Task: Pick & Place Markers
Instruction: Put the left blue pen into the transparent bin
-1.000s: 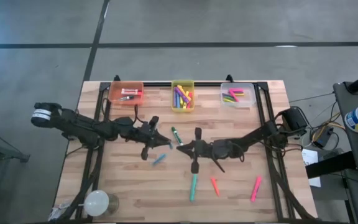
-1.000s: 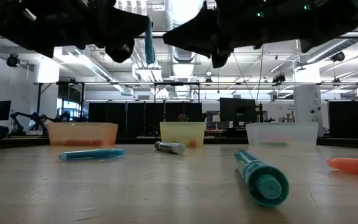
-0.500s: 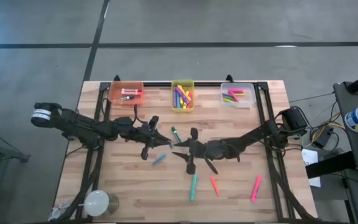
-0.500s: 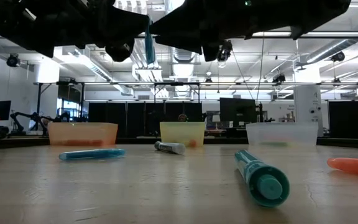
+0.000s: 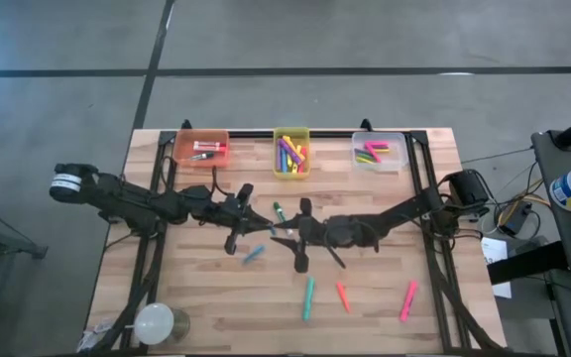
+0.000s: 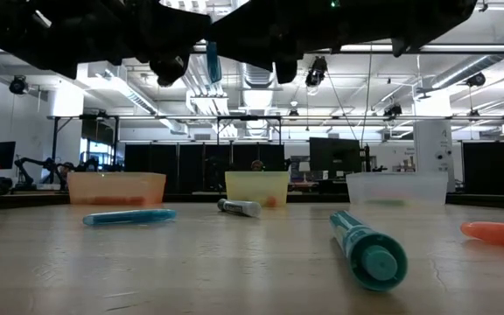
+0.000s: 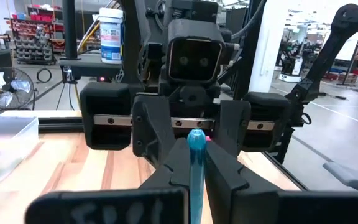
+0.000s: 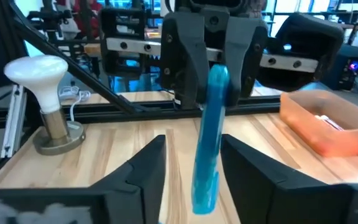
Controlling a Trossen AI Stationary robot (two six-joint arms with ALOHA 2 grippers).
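The left gripper [image 5: 254, 222] is clenched on 1 blue marker [image 8: 209, 143], holding it in the air over the table [image 5: 196, 288], a little way in front of the yellow bin [image 5: 291, 130] toward the middle of the board. The marker hangs roughly upright, gripped at one end, its other end free.

The right gripper [image 5: 288, 236] faces the left one head-on at the same spot in front of the yellow bin. It is released: its 2 fingers [image 8: 143, 171] stand spread to either side of the blue marker, with a gap showing on each side, so the marker sits between them but only the left gripper holds it.

5 more markers lie on the table. A dark green marker [image 5: 279, 213] is the nearest to the yellow bin, just beside the 2 grippers. A light blue marker [image 5: 255, 254] lies farther from the bin, under the left arm's side. A teal marker [image 5: 308, 297], an orange marker [image 5: 343, 297] and a pink marker [image 5: 408, 299] lie farthest from the bin, near the opposite edge of the table.

The yellow bin holds several markers of mixed colours. The orange bin [image 5: 182, 149] stands on 1 side of it and the clear bin [image 5: 357, 151] on the other, each with a few markers inside
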